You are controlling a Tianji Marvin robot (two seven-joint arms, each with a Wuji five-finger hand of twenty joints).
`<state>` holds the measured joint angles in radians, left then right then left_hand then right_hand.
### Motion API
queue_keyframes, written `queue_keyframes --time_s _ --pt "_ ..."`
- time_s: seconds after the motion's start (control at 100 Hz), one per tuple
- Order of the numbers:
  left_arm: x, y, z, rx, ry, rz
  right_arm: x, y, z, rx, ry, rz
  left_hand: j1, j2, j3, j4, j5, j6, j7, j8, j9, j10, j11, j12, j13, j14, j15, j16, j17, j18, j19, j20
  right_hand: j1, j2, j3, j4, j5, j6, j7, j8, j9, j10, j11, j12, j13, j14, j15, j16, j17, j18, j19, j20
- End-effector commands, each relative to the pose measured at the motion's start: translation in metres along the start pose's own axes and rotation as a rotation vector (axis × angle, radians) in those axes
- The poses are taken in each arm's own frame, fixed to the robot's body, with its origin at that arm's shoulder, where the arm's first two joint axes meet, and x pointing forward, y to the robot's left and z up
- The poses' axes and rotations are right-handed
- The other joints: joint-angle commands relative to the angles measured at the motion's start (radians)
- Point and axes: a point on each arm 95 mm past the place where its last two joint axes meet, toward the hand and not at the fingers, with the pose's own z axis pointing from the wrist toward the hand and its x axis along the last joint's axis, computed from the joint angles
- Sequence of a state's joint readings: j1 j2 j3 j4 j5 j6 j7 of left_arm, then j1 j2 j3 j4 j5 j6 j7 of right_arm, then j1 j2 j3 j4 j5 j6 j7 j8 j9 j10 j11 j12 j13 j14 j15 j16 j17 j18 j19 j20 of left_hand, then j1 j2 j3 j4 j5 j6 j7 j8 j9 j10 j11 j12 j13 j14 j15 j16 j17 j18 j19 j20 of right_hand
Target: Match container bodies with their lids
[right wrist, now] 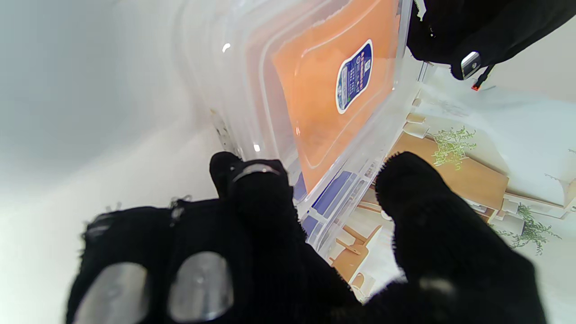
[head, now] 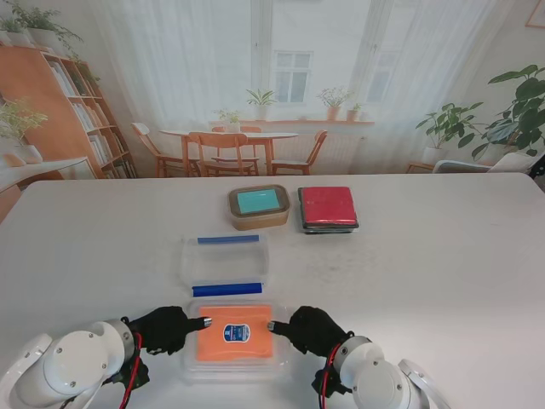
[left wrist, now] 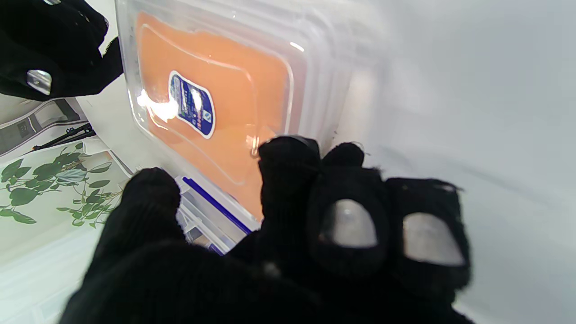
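While our index fingertips (head: 204,322) reach inward from both sides, they press on the orange-bottomed clear container (head: 235,334) that sits between them at the near table edge. Our left hand (head: 167,329) extends its index and curls the other fingers loosely; our right hand (head: 312,331) does the same, thumb apart, neither hand enclosing anything. Just beyond the container lies the clear lid with blue clips (head: 226,264). Farther from us, the teal-lidded box (head: 258,206) stands just beside the red-lidded box (head: 328,208) on the white table (head: 443,273).
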<state>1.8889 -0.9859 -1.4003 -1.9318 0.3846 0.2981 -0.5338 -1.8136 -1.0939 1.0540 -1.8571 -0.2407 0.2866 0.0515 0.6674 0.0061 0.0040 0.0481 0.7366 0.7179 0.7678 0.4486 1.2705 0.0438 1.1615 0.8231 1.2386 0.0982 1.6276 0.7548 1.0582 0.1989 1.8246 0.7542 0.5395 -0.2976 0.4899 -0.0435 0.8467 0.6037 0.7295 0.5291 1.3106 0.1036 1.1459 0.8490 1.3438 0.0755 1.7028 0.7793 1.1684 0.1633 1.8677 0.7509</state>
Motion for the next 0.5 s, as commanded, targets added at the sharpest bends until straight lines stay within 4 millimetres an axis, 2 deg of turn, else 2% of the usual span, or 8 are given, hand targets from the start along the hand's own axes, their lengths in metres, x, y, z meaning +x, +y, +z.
queue_keyframes --time_s 0.0,0.49 --pt "0.022 0.013 -0.001 -0.031 0.080 -0.016 0.025 -0.012 -0.001 0.039 0.076 0.033 -0.037 0.008 -0.017 -0.008 0.040 -0.368 -0.032 -0.025 -0.039 -0.035 0.003 -0.005 0.025 0.052 0.003 0.004 0.038 -0.066 0.269 -0.017 -0.008 -0.002 -0.004 0.032 0.073 -0.173 0.029 -0.007 0.017 0.100 0.066 -0.001 -0.032 -0.091 0.060 -0.009 0.058 -0.231 0.226 -0.017" --pt "0.030 0.006 -0.006 0.019 0.126 -0.010 0.039 -0.006 -0.001 -0.003 0.130 0.031 -0.033 0.003 -0.016 -0.006 0.045 -0.371 -0.027 -0.022 -0.032 -0.038 0.002 -0.007 0.033 0.053 -0.001 0.001 0.042 -0.066 0.269 -0.019 -0.006 -0.012 0.003 0.034 0.076 -0.176 0.031 -0.003 0.017 0.100 0.066 -0.001 -0.032 -0.090 0.059 -0.011 0.058 -0.229 0.226 -0.018"
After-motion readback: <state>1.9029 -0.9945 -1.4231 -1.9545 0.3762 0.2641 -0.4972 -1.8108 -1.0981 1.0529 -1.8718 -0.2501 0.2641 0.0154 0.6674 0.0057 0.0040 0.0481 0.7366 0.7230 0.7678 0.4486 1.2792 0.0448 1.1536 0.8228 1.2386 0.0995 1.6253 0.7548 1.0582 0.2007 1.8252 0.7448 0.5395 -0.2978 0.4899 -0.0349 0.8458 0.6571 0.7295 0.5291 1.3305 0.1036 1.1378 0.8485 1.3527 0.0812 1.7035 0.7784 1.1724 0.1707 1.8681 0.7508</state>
